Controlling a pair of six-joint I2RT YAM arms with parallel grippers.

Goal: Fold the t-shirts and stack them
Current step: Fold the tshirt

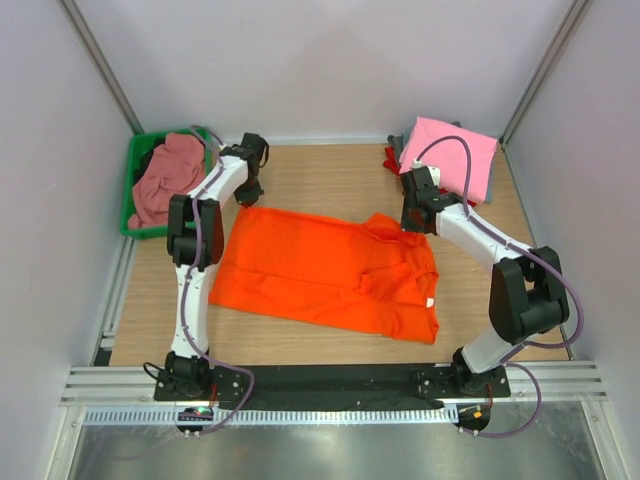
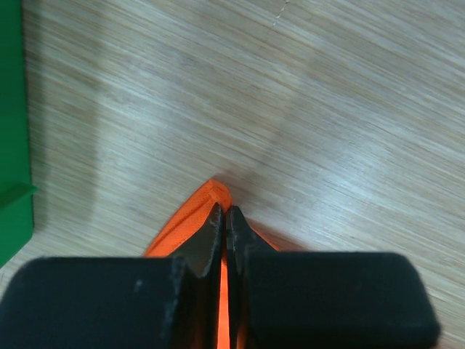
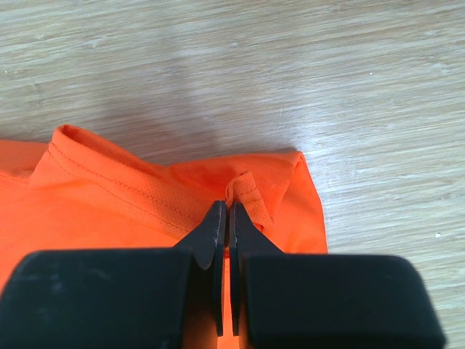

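Orange, short-sleeved cloth t-shirt (image 1: 330, 270) lies spread flat in the middle of the wooden desk (image 1: 330, 175). The left fingers (image 2: 207, 243) are clenched on its far left corner and the right fingers (image 3: 207, 236) on its far right edge, likely to lift that side for a fold.

The spread t-shirt (image 1: 320, 270) lies mid-way on the table (image 1: 330, 170), my left gripper (image 2: 224, 214) and right gripper (image 3: 227, 211) on its far corners. The bin (image 1: 128, 200) holding a crumpled t-shirt (image 1: 170, 178) sits far left, folded t-shirts (image 1: 455, 150) far right.
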